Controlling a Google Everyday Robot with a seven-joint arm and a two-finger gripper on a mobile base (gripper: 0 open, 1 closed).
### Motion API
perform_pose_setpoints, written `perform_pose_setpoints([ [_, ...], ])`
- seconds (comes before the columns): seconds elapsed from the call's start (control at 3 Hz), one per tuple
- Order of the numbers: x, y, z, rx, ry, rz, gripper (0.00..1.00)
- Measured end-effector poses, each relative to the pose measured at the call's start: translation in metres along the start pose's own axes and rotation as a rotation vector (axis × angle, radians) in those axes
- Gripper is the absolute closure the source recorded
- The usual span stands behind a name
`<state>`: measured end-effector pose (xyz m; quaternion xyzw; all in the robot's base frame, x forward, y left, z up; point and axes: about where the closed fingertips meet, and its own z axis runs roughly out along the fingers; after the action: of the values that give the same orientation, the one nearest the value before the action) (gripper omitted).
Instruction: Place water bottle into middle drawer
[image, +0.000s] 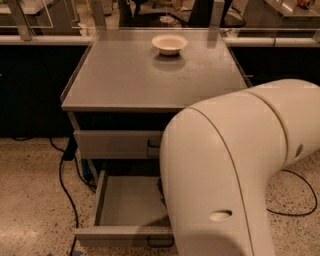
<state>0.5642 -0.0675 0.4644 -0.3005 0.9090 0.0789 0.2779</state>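
Note:
The middle drawer (125, 205) is pulled open at the bottom of the grey cabinet, and the part of its floor that shows is bare. Part of its dark handle (159, 243) shows at the front. My white arm (235, 170) fills the right and lower part of the view and covers the drawer's right half. The gripper is hidden behind the arm, somewhere over that side of the drawer. The water bottle is hidden too.
A white bowl (170, 43) sits at the back of the cabinet top (140, 75). The upper drawer (112, 145) is closed. Black cables (64, 175) lie on the speckled floor to the left and right of the cabinet.

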Motion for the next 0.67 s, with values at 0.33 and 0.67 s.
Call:
perform_pose_setpoints([
  [0.33,0.017,0.004,0.015,-0.029,0.038,0.030,1.00],
  [0.67,0.037,0.008,0.035,-0.057,0.083,0.063,1.00],
])
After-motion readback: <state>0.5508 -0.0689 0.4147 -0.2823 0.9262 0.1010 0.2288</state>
